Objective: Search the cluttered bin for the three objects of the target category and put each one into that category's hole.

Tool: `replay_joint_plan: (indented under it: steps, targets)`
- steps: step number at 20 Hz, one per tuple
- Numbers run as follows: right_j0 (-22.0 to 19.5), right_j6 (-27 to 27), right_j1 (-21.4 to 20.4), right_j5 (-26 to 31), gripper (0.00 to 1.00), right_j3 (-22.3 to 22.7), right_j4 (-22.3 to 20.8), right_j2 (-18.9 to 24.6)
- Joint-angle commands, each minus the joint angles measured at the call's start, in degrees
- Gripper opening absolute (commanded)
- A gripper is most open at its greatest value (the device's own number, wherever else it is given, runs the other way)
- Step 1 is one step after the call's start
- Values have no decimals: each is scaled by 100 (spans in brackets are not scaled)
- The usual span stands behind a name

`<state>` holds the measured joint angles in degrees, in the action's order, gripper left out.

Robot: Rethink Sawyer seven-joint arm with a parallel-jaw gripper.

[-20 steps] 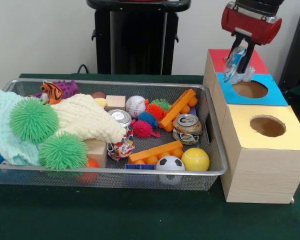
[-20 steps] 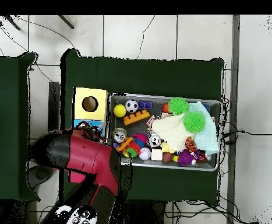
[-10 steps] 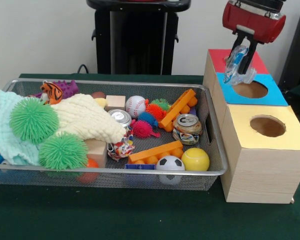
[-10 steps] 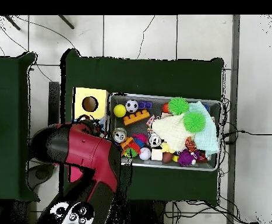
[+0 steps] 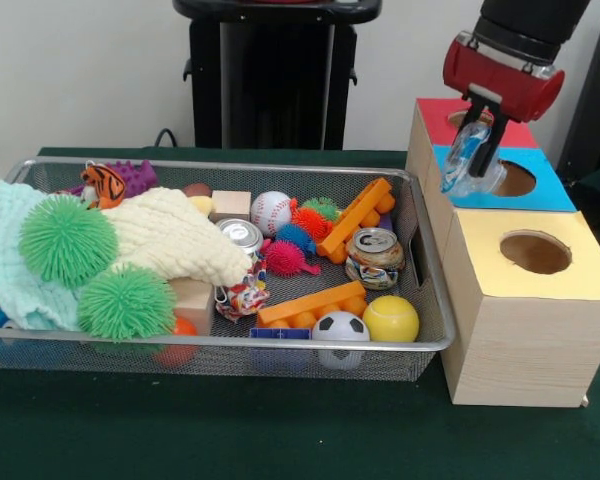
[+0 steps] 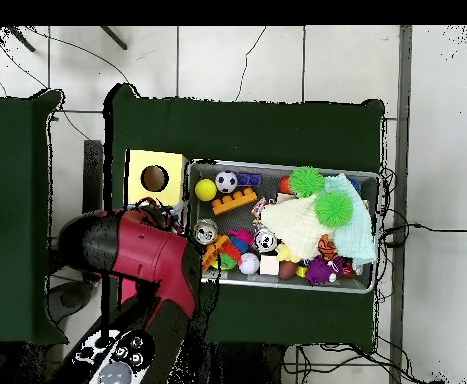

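Hand point(image 5: 477, 150) clamps a crumpled clear plastic bottle point(image 5: 469, 160) just over the blue box's hole point(image 5: 510, 179) (near its left rim). Risk: bottle catches the rim on release and tips toward the bin point(image 5: 425, 290).

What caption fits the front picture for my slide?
Robot claw holding a crumpled plastic bottle over the blue box's hole, beside a toy-filled bin.

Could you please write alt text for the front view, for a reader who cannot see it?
A red gripper holds a crumpled clear plastic bottle over the blue hole of a three-hole wooden box. Beside it, a wire mesh bin holds balls, cans, blocks and cloths.
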<state>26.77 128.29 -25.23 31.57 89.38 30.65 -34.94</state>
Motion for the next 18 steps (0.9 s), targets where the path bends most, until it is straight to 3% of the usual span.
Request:
replay_joint_plan:
  steps: [1, 11, 18]
  targets:
    - [-58, 1863, 540, 12, 0, 6, 419, 654]
    - [-135, 2251, 562, 649, 0, 280, 873, 1034]
    - [-196, 2236, 323, 529, 0, 485, 1188, 1254]
